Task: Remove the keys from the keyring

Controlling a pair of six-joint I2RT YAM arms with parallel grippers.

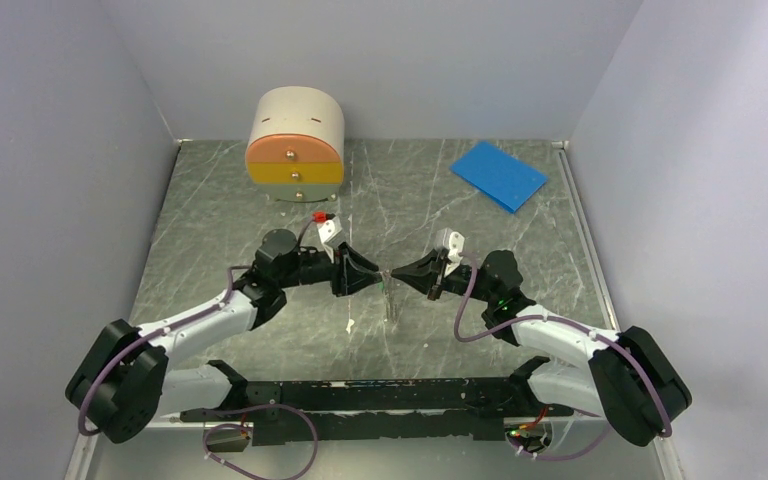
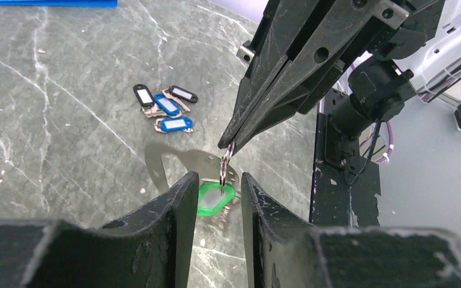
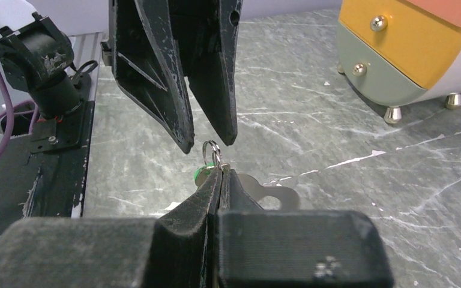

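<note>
The 2 arms meet over the middle of the desk (image 1: 210, 250), tip to tip. The right end effector (image 3: 220, 172) is fully closed, its tips pinching the keyring (image 3: 212, 149), a small silvery ring that stands up just above them.

The key (image 2: 215, 200) hangs from the keyring at 6 o'clock, above the desk. It has a bright green tag, and a flat silvery piece shows just behind the tag at 10 o'clock. Whether that piece hangs free or rests on the desk cannot be told.

The left end effector (image 2: 217, 177) is partly open and holds nothing. Its 2 fingers (image 2: 180, 207) stand on either side of the green tag. The tag's left edge is hidden behind 1 finger, so contact there cannot be told. In the right wrist view their tips sit just above the keyring, at 11 and 1 o'clock from it, with a clear gap between them.

In the left wrist view, a heap of blue and black tags (image 2: 167, 107) lies on the desk at 10 o'clock from the key, well apart from it. In the top view, a drawer unit (image 1: 295, 145) stands at 11 o'clock from the meeting point and a blue sheet (image 1: 498, 175) lies at 1 o'clock.
</note>
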